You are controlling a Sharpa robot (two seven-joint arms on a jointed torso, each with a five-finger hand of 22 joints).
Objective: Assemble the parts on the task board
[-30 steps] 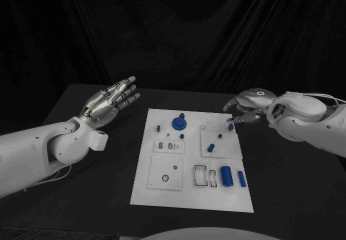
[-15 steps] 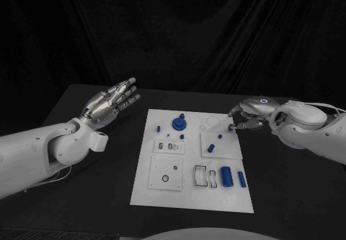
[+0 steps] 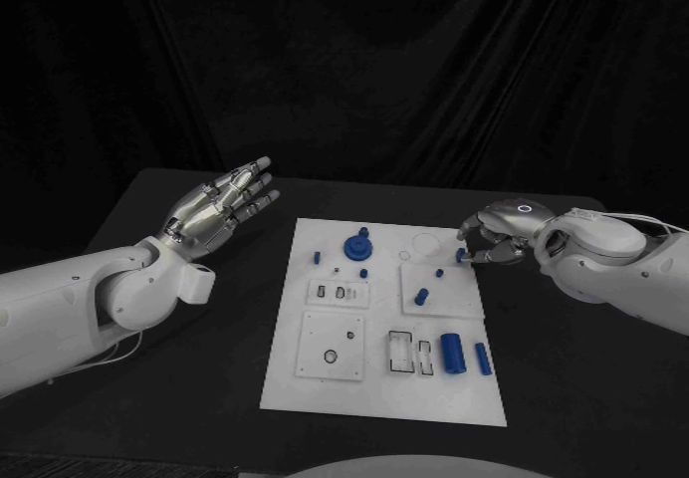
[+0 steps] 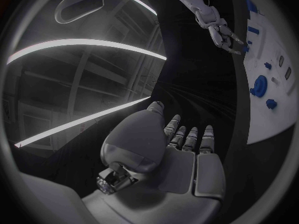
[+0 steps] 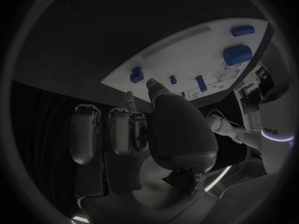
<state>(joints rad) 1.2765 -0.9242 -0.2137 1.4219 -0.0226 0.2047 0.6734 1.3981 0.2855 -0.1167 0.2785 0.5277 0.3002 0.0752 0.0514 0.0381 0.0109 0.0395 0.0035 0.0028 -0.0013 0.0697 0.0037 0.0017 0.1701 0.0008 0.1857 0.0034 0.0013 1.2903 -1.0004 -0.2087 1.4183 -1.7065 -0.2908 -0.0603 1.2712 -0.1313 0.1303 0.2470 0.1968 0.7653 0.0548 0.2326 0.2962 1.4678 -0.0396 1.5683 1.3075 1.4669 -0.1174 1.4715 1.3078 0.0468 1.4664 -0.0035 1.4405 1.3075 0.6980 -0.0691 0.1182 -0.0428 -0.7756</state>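
Note:
The white task board (image 3: pixel 376 390) lies mid-table with several blue parts on it: a round knobbed piece (image 3: pixel 354 244), a short peg (image 3: pixel 421 294) and two cylinders (image 3: pixel 451 351) near the front. A small blue peg (image 3: pixel 460 255) stands at the board's right edge. My right hand (image 3: pixel 496 233) hovers low beside it, fingers curled and thumb and a fingertip (image 5: pixel 129 102) close to the peg (image 5: pixel 136 75); contact is unclear. My left hand (image 3: pixel 223 204) is raised left of the board, fingers spread and holding nothing, as the left wrist view (image 4: pixel 181 149) confirms.
The black table (image 3: pixel 574 339) has bare room on both sides of the board. White inset plates with slots (image 3: pixel 332 344) sit on the board's left half. The left wrist view shows the board's far end (image 4: pixel 274 119) and my right hand (image 4: pixel 224 35) beyond it.
My right hand has dropped and shifted slightly, bringing its fingertips down beside the small blue peg. The peg and the left arm have stayed put.

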